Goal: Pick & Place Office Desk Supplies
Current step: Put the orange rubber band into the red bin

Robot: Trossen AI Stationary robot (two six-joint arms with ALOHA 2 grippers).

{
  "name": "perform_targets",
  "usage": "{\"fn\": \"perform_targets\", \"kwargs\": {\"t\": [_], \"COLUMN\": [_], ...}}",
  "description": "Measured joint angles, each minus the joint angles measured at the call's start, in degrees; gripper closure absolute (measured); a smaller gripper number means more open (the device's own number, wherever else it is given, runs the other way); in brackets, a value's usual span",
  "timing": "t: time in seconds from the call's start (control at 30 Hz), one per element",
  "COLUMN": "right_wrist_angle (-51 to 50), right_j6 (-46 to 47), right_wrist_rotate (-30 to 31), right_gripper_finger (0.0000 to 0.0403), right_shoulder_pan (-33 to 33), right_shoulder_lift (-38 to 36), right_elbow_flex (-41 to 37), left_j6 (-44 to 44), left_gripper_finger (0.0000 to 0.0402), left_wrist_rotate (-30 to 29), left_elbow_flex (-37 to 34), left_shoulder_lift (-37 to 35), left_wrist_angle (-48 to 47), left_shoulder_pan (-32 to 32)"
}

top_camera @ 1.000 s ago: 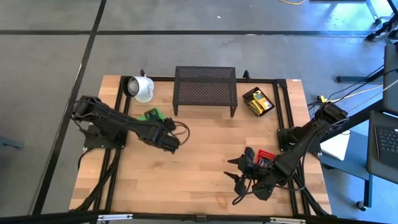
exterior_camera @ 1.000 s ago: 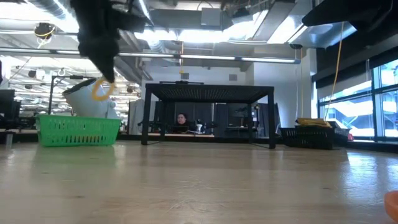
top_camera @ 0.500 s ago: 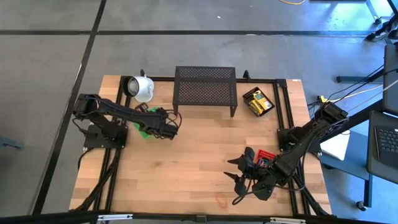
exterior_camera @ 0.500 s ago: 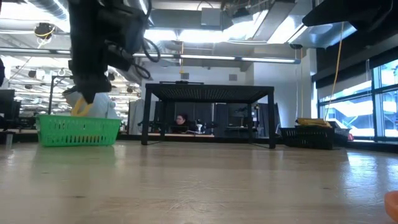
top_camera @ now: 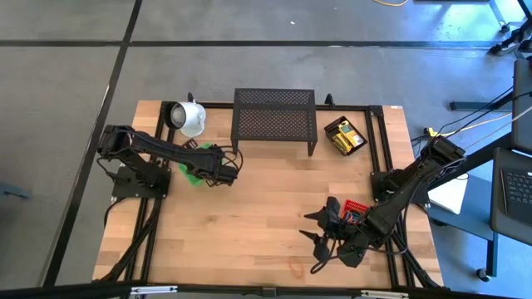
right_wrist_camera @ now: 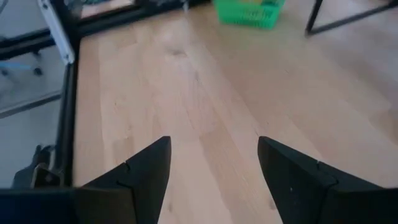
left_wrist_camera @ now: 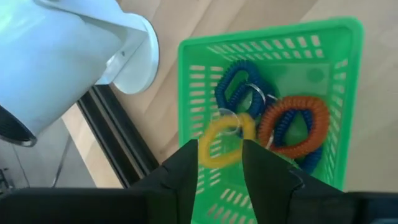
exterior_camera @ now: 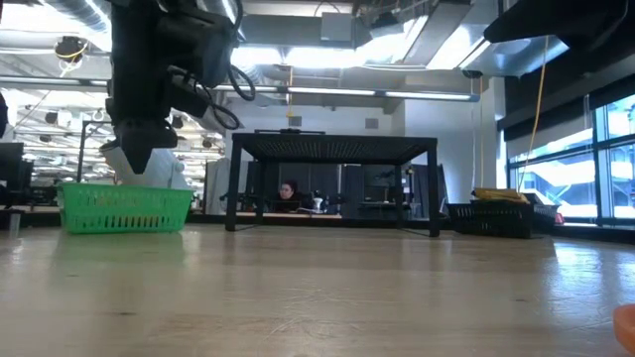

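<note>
I have the left gripper (left_wrist_camera: 221, 163) over the green basket (left_wrist_camera: 348, 93) at far left, beside the white lamp (top_camera: 188, 117); its fingers are parted and the yellow loop (left_wrist_camera: 225, 141) lies released inside with blue and orange loops. A red loop (top_camera: 296, 267) waits near the front edge. My right gripper (right_wrist_camera: 214, 165) hovers spread and empty at near right.

No legible text, label, brand, number or sign appears in any view. The small yellow boxes (top_camera: 347, 139) in the black tray at the far right of the worktop carry green print (too small to read in the high view). The white lamp (left_wrist_camera: 59, 53) and the green basket (left_wrist_camera: 339, 87) show plain, unmarked surfaces in the left wrist view.
</note>
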Motion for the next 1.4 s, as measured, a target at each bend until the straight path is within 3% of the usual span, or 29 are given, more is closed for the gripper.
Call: {"fn": "perform_targets", "kwargs": {"t": [0.23, 0.37, 0.7, 0.87, 1.13, 1.4], "right_wrist_angle": [0.2, 1.2, 14.1, 17.6, 18.5, 20.2], "right_j6": [0.2, -2.1, -21.5, -27.1, -26.2, -26.8], "right_wrist_rotate": [-15.2, -18.3, -32.5, -33.8, -38.9, -38.5], "right_gripper_finger": [0.0160, 0.0160, 0.0160, 0.0160, 0.0162, 0.0218], "right_shoulder_pan": [-0.4, -0.5, -2.3, -3.8, -5.9, -6.0], "right_shoulder_lift": [0.3, 2.7, 14.2, 17.5, 21.4, 23.4], "right_elbow_flex": [0.0, 0.0, 0.0, 0.0, 0.0, 0.1], "left_j6": [1.5, 0.1, -3.1, -3.1, -3.1, -3.0], "left_gripper_finger": [0.0273, 0.0276, 0.0284, 0.0284, 0.0285, 0.0288], "left_wrist_rotate": [0.3, 0.1, 0.3, 0.1, -0.5, -3.5], "left_elbow_flex": [5.1, 8.9, 11.7, 11.7, 11.7, 11.7], "left_shoulder_lift": [0.0, 0.0, 0.0, 0.0, 0.0, 0.0], "left_wrist_angle": [0.1, 0.3, 11.9, 19.0, 24.7, 25.2], "left_shoulder_pan": [-1.4, -4.1, -16.0, -20.9, -26.0, -27.6]}}
